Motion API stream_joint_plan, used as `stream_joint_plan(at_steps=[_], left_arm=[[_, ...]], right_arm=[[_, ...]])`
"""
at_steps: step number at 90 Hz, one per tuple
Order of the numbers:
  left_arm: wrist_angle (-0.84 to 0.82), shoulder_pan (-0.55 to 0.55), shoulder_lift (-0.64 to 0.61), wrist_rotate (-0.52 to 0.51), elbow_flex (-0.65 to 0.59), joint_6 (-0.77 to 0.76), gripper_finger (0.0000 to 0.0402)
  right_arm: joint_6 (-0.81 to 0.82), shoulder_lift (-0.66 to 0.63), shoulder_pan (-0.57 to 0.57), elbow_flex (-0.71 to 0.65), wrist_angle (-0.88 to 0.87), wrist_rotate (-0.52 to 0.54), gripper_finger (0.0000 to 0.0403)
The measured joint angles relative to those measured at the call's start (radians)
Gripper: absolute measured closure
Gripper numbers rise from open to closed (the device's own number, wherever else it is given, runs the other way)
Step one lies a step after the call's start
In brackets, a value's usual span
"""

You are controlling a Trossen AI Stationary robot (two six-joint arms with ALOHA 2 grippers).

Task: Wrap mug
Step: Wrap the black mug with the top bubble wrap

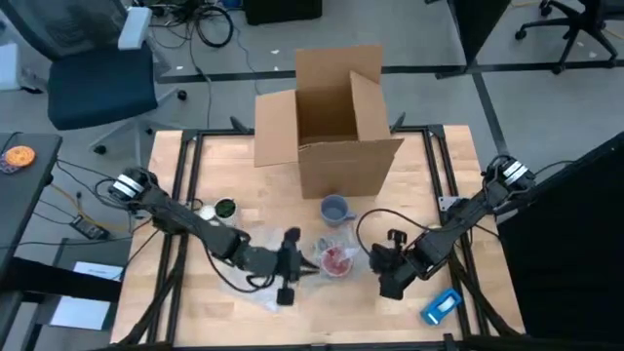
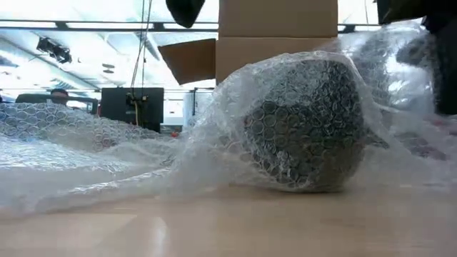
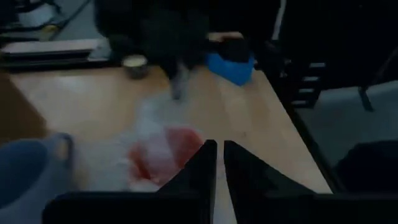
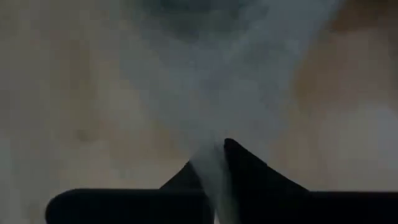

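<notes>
Centrally, a red mug [image 1: 335, 260] sits on the wooden table [image 1: 224, 322], lying inside a loose sheet of clear bubble wrap [image 1: 317, 255]. Low view shows a dark rounded object under the bubble wrap [image 2: 143, 153], film bunched over it and trailing flat across the boards; its colour cannot be told there.

Left gripper [image 1: 292, 263] lies low on the table just beside the red mug, on the side away from the right arm. Left wrist view: its two dark fingers [image 3: 200, 163] are pressed nearly together, only a thin slit between them, with the red mug [image 3: 163, 152] just ahead; whether any film is caught in the slit cannot be told.

Right gripper [image 1: 382, 261] lies on the opposite side of the mug, at the wrap's edge. Right wrist view: fingers [image 4: 245, 167] closed on a gathered strip of bubble wrap [image 4: 211, 93], which fans out away from the tips.

A blue-grey mug [image 1: 334, 209] stands upright, unwrapped, between the red mug and an open cardboard box [image 1: 331, 122] at the table's far edge. Small green-lidded container [image 1: 225, 209] near the left arm. Blue object [image 1: 441, 306] at the near corner by the right arm.
</notes>
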Motion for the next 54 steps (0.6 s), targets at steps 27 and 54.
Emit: stream_joint_plan(at_steps=[27, 54], left_arm=[[0.018, 0.009, 0.08, -0.018, 0.0, -0.074, 0.0387], [-0.035, 0.009, 0.084, 0.116, 0.0, -0.083, 0.0387]], right_arm=[[-0.126, -0.001, -0.029, 0.13, -0.192, 0.202, 0.0403], [-0.322, 0.003, -0.072, 0.155, -0.058, 0.332, 0.0403]])
